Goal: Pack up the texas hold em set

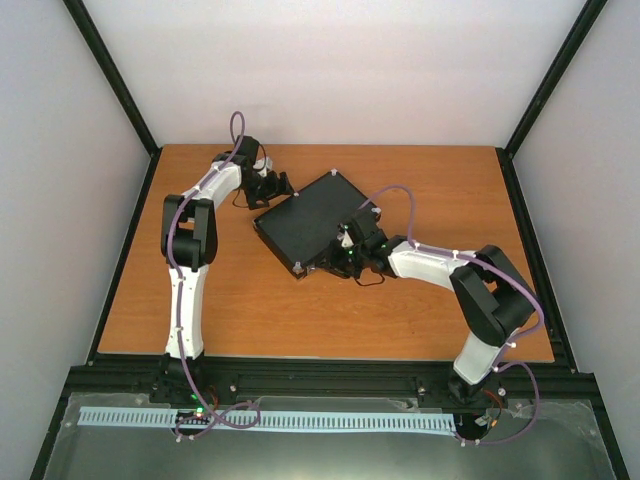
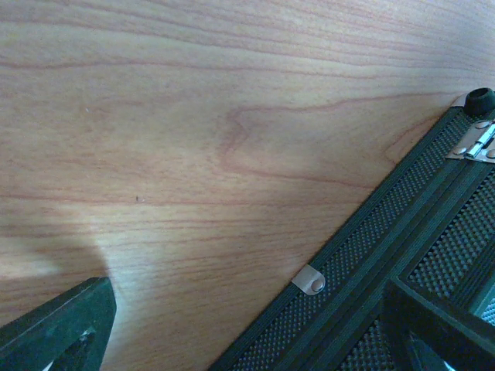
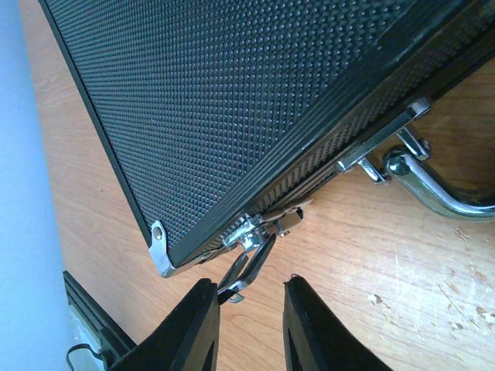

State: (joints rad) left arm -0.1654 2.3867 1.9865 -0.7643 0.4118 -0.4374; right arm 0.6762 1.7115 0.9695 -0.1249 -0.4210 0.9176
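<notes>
Nearing the end, by my reading. Case (image 1: 308,218) lies flat near the middle of the surface (image 1: 400,310), turned askew, lid down on the base. No chips or card decks show anywhere outside it, so I take them as packed inside, though that is hidden.

Right pincer (image 3: 246,313) is at the case's 4 o'clock edge in the top view, fingers spread. Its tips straddle one silver latch (image 3: 249,251) whose flap hangs loose off the rim; it looks unfastened. Handle (image 3: 437,193) sits further along the same edge.

Left pincer (image 1: 270,186) is at the 10 o'clock edge, the hinge (image 2: 476,143) side. It is also spread, one finger over the case and one over bare wood, gripping nothing.

Left to do: snap this latch shut. The second latch is not in view, state unknown.
</notes>
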